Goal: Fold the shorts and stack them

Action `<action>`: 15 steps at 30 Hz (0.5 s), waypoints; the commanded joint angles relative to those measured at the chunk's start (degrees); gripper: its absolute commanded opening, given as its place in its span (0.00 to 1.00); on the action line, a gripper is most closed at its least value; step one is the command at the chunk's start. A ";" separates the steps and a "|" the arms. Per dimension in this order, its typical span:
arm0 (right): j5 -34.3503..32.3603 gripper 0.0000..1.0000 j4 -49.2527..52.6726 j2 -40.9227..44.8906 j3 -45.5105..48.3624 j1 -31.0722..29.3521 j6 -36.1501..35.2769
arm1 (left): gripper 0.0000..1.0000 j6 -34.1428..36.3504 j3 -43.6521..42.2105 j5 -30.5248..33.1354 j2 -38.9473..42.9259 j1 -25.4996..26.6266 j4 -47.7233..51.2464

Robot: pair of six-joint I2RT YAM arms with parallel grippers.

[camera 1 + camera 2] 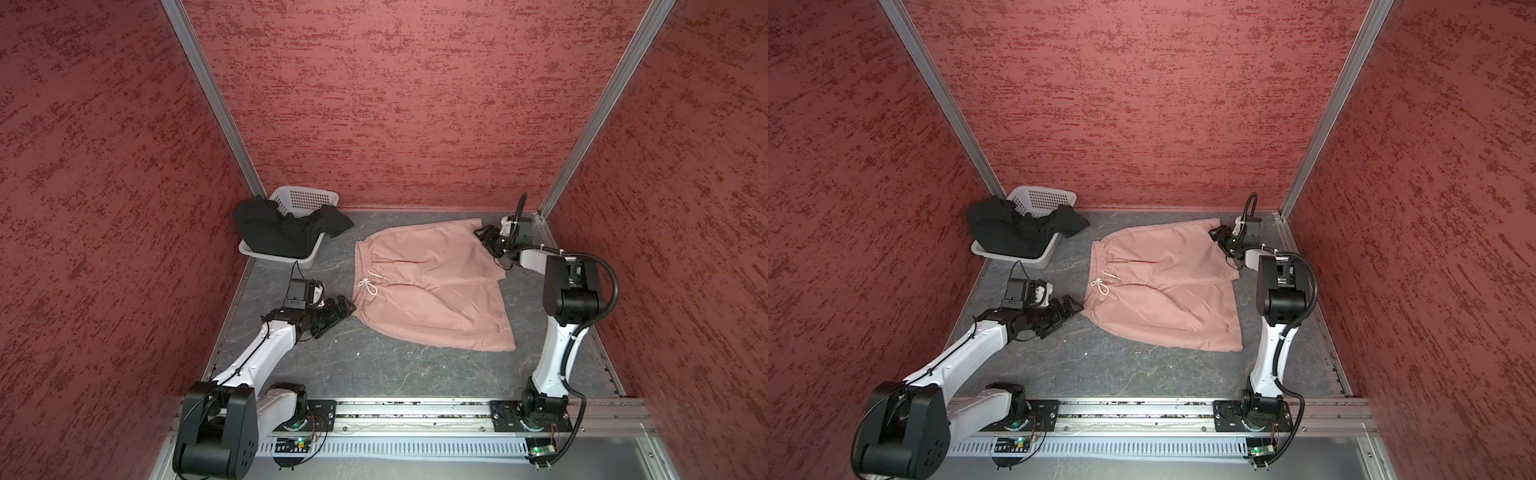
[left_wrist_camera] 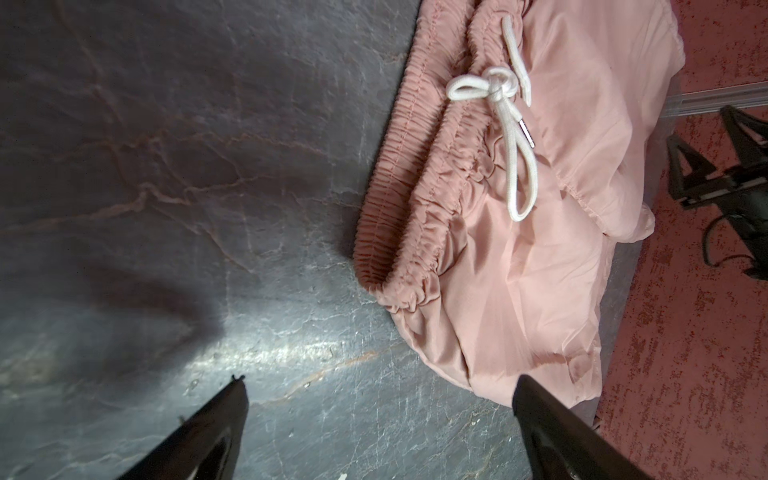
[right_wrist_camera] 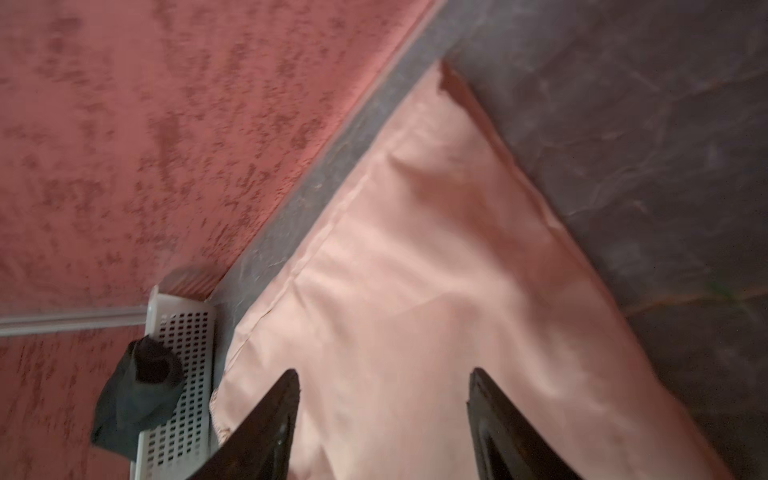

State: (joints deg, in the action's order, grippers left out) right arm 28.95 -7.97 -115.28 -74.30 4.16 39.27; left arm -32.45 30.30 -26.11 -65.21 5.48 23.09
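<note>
Hovering, left jaw wide, right jaw part open, nothing held: left gripper [image 2: 380, 382] beside pink shorts [image 1: 432, 291] waistband [image 2: 399, 174], right gripper [image 3: 384, 374] over far leg [image 3: 415, 270]. Figured pinching top layer only could've wrecked fold.

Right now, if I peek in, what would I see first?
The big pink shorts, spread flat in the middle of the dark table, with a white drawstring bow. Then the black shorts flopped over a white basket in the far left corner. The left tool and right tool sit open at the pink pair's opposite corners.
</note>
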 commanded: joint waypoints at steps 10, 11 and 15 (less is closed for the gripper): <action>-14.07 0.68 17.51 37.73 21.95 -12.03 -7.65 | 0.99 -5.43 3.37 -0.73 -7.84 4.46 -3.33; -16.00 0.68 18.94 41.12 23.81 -13.08 -6.78 | 0.99 -5.86 2.54 -0.70 -7.24 4.24 -3.23; -19.26 0.68 25.37 51.49 28.74 -16.77 -6.66 | 0.99 -7.77 -1.24 -0.91 -6.09 3.93 -8.74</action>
State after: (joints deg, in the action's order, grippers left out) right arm 15.27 10.52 -68.14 -47.18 -10.94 32.58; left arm -38.22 31.14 -26.96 -72.12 9.61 17.74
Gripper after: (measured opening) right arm 0.681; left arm 0.994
